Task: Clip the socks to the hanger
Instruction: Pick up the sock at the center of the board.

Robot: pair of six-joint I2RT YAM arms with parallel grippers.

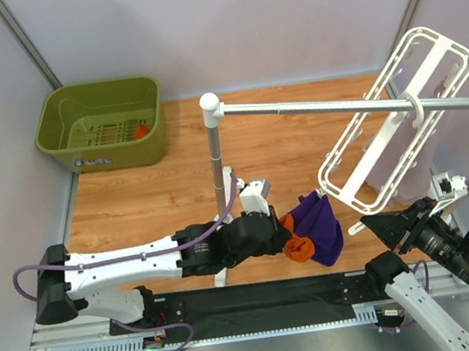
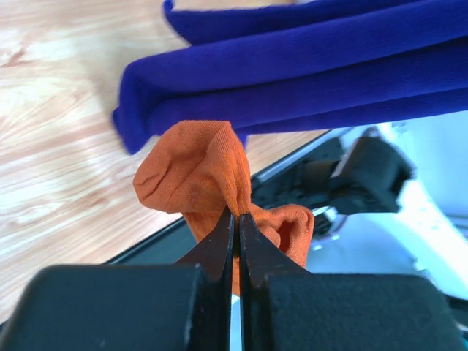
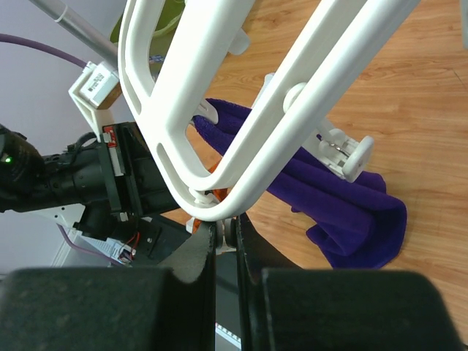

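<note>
My left gripper (image 1: 284, 237) is shut on one orange-red sock (image 1: 296, 246), pinching a fold of it; the left wrist view shows the sock (image 2: 196, 174) bunched above the closed gripper (image 2: 238, 213). The second sock (image 1: 141, 130) lies in the green basket. The white hanger (image 1: 392, 136) hangs tilted from the silver rail. My right gripper (image 1: 357, 229) is at the hanger's lower corner; in the right wrist view the gripper (image 3: 227, 232) is shut on a small white clip (image 3: 231, 228) under the frame (image 3: 296, 95).
A dark purple cloth (image 1: 322, 226) hangs from the hanger beside the held sock, also in the left wrist view (image 2: 307, 66). The green basket (image 1: 50, 125) stands at the back left. The silver rail (image 1: 321, 107) sits on a grey post (image 1: 216, 152).
</note>
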